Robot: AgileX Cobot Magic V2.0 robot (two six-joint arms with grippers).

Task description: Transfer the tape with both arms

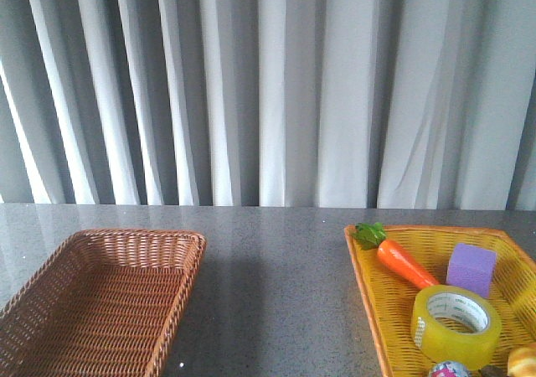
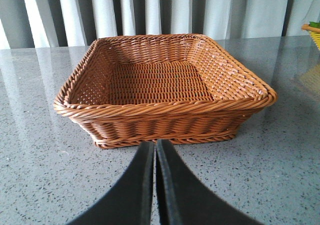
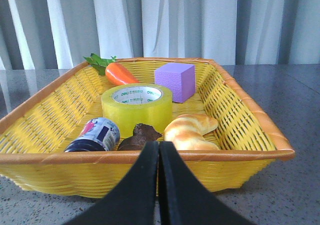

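The yellow tape roll with its white printed core lies flat in the yellow basket at the right; it also shows in the right wrist view, in the basket's middle. My right gripper is shut and empty, just outside the near rim of the yellow basket. My left gripper is shut and empty, just before the near wall of the empty brown wicker basket. Neither arm shows in the front view.
The yellow basket also holds a carrot, a purple cube, a croissant, a dark bottle and a brown lump. The brown basket stands at the left. Grey curtains hang behind the speckled table.
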